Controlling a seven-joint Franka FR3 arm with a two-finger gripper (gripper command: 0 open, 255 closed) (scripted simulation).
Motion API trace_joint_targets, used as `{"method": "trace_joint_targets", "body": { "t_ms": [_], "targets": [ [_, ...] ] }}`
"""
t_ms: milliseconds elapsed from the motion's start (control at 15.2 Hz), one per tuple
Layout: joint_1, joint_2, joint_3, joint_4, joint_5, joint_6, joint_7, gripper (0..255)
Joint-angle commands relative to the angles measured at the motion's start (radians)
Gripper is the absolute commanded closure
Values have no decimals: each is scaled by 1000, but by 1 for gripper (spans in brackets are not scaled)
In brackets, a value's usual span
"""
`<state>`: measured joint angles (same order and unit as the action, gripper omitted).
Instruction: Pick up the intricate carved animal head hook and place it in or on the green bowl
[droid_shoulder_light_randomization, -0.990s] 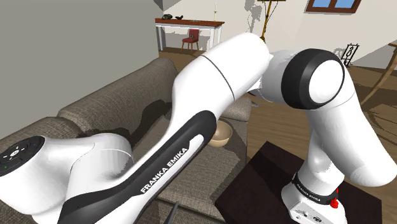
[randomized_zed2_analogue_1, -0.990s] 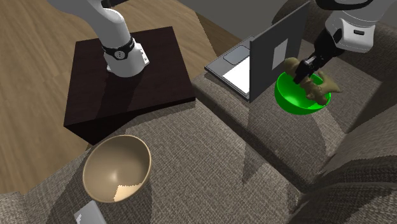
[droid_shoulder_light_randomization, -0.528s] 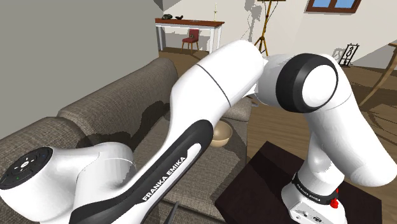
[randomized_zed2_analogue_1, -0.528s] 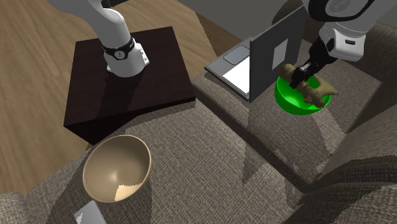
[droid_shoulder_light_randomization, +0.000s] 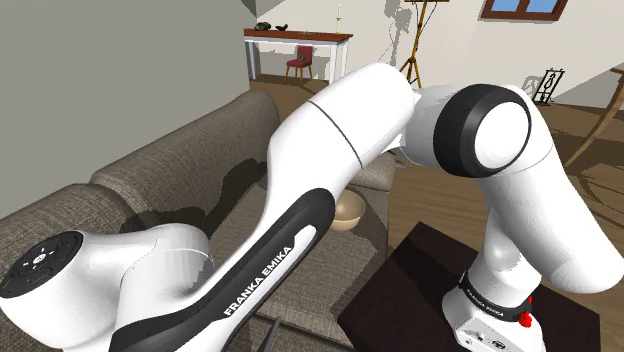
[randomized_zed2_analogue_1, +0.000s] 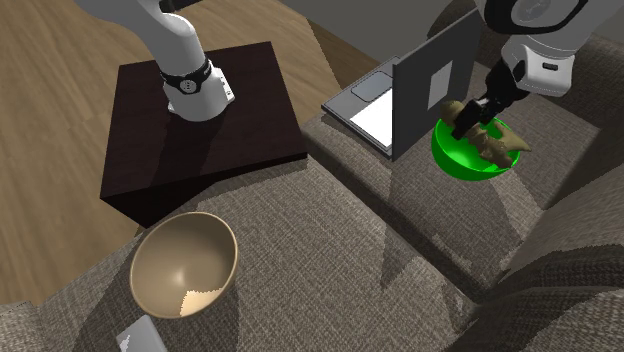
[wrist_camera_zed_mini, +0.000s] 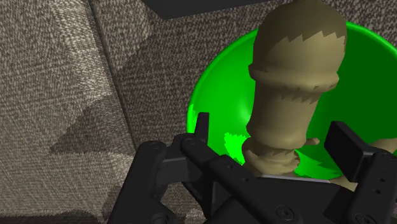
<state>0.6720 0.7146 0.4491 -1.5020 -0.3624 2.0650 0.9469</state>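
The black gripper (wrist_camera_zed_mini: 271, 125) hangs over the one green bowl (wrist_camera_zed_mini: 213, 95), its two fingers spread wide and gripping nothing. Between them, touched by neither, one tan carved hook (wrist_camera_zed_mini: 292, 76) lies in the bowl. The bowl sits on a grey-brown sofa (randomized_zed2_analogue_1: 330, 230), just beside one open laptop (randomized_zed2_analogue_1: 425, 85). One beige bowl (randomized_zed2_analogue_1: 185, 265) sits well apart.

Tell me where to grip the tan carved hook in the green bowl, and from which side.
Grip the carved hook at its narrow neck, below the flared head, from above the green bowl. The neck is slimmest and sits between the open end effector fingers; the bowl's wall likely blocks side approaches.
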Motion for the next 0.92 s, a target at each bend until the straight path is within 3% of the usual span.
{"method": "trace_joint_targets", "body": {
  "t_ms": [0, 330, 858],
  "targets": [
    [0, 0, 0, 0, 0, 0, 0, 0],
    [-2, -49, 18, 52, 26, -97, -17, 0],
    [-2, -49, 18, 52, 26, -97, -17, 0]
  ]
}}
